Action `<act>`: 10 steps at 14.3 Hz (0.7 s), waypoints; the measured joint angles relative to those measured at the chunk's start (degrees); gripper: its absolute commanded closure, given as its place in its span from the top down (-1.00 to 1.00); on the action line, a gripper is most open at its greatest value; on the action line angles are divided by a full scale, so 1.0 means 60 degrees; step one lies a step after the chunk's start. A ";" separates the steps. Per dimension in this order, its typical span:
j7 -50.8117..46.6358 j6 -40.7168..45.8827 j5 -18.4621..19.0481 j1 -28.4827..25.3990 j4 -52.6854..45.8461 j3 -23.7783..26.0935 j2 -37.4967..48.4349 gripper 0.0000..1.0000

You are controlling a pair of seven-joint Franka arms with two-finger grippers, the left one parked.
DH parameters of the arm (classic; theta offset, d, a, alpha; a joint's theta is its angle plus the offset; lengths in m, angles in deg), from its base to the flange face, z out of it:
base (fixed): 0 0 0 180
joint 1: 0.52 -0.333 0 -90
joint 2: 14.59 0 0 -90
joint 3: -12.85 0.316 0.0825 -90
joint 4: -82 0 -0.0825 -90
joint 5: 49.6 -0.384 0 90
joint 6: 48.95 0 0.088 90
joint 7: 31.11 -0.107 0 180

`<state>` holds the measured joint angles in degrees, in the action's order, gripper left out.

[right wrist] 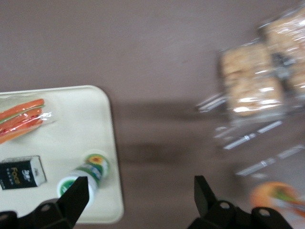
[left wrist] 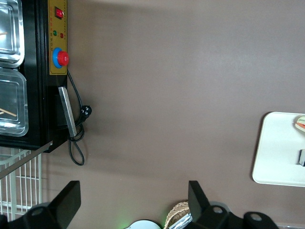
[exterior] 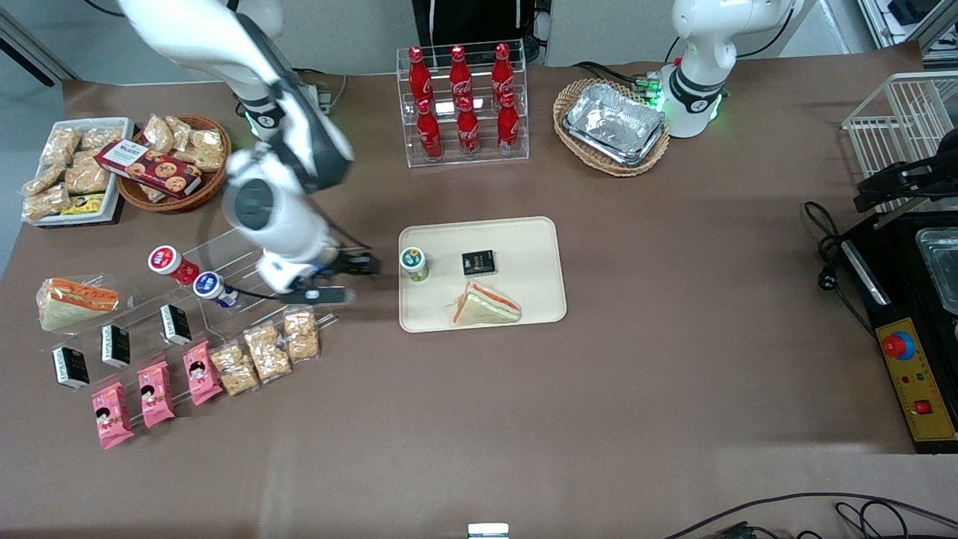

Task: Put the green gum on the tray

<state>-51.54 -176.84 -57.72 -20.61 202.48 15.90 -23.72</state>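
Snack display (exterior: 187, 329): you see stepped clear shelves toward the working arm's end of the table, carrying a red-lidded bottle (exterior: 166, 261), a blue-lidded bottle (exterior: 209, 285), small black boxes and pink packets, laid out in rows so each can be reached singly.

Gripper (exterior: 365, 263): your right arm's gripper hangs over bare table between the display and the tray, holding nothing. In the right wrist view its fingers (right wrist: 76, 195) stand spread wide with only table between them, which reads as a release posture.

Green gum (exterior: 413, 263): it stands upright on the tray, just inside the edge nearest the gripper, apart from the fingers. That edge spot is likely just the first reachable bit of tray.

Tray (exterior: 539, 232): the cream tray also holds a small black box (exterior: 477, 263) and a wrapped sandwich (exterior: 485, 305), both clear of the gum.

Progress: you can judge the placement done; only pulling clear without knocking the bottle remains.
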 measured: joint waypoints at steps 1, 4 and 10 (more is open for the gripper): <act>0.0506 0.0592 0.0000 0.0440 -0.0058 -0.0012 0.0443 0.97; 0.1853 0.2519 0.0000 0.1834 -0.0516 -0.0025 0.1615 0.99; 0.2446 0.5551 0.0016 0.3659 -0.2913 -0.0048 0.2109 0.99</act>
<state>-36.87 -143.53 -57.62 1.35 185.01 15.61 -11.07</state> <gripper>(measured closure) 0.004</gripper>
